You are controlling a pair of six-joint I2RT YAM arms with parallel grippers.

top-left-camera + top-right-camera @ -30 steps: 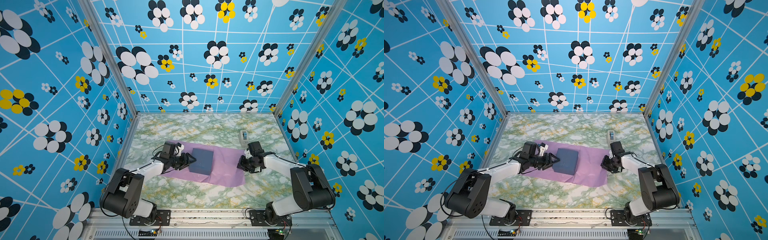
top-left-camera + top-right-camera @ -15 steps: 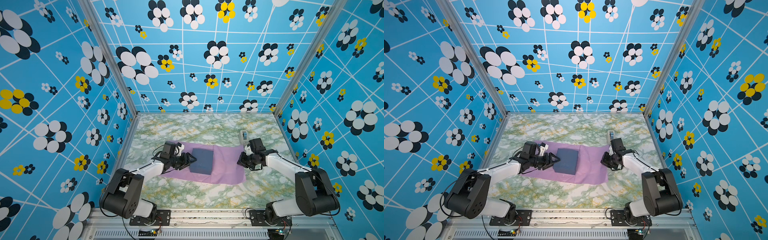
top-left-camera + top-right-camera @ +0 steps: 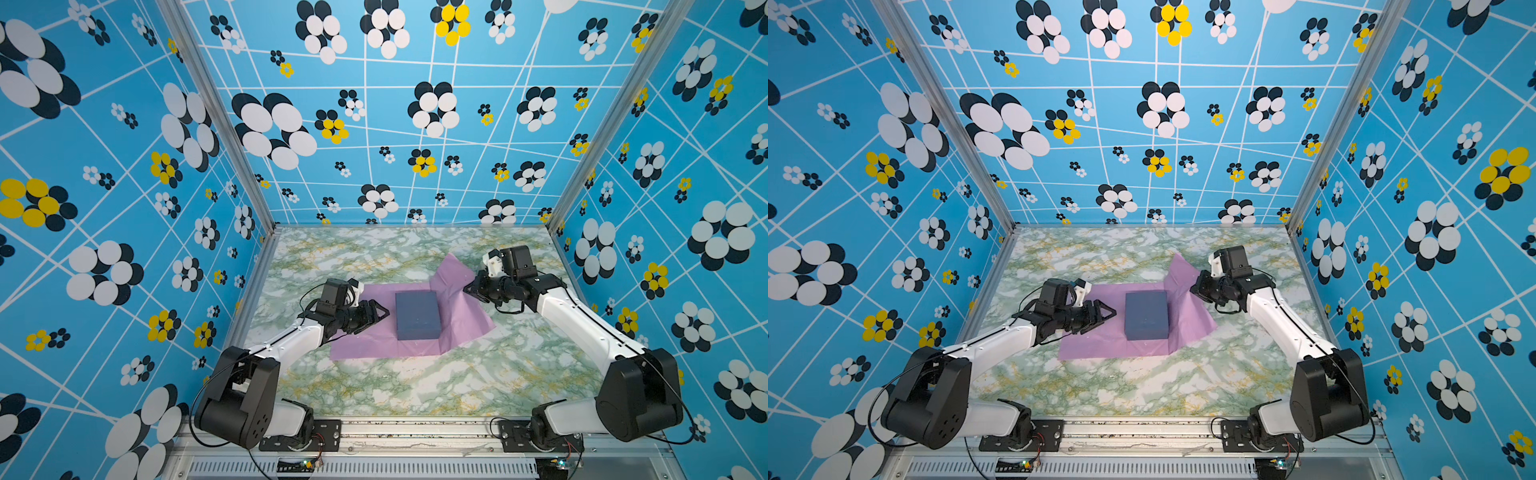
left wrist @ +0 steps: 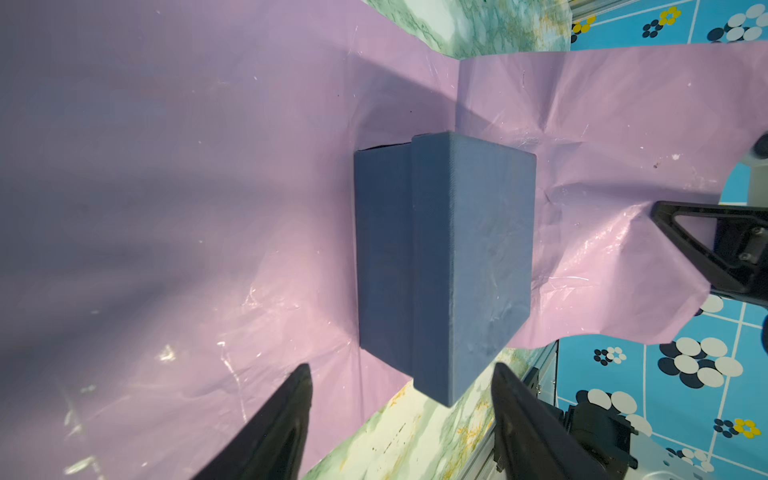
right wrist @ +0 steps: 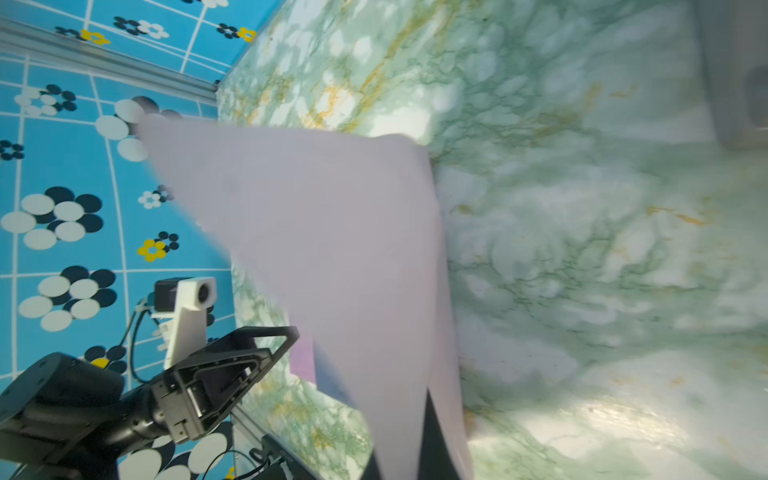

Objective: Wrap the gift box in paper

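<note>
right gripper [image 3: 469, 289] was clamped shut on the right edge of the paper [image 3: 365, 347]. a second ago that side lay flat on the table [image 3: 415, 390]. now the edge had been pulled up and inward, so a flap stood raised just beside the gift box [image 3: 417, 314]. its far corner peaked toward the back wall and its near corner was still down on the table. the flap's pale underside [image 5: 332, 249] filled the right wrist view.

left gripper [image 3: 380, 311] had barely moved. its fingers [image 4: 286, 415] were spread apart with nothing between them, hovering over the flat left part of the sheet. the tips pointed at the box's left side, near it but not touching.

gift box had shifted a little to the right and turned squarer, still mid-sheet, flat, lid on, in both top views.

judgement: the first fold had started and the wrap was still early. the flap was not over the lid yet, and the left half and both ends were untouched. the next move needed the flap carried across the top without dragging the box. the thin paper looked likely to crumple or tear if yanked.
</note>
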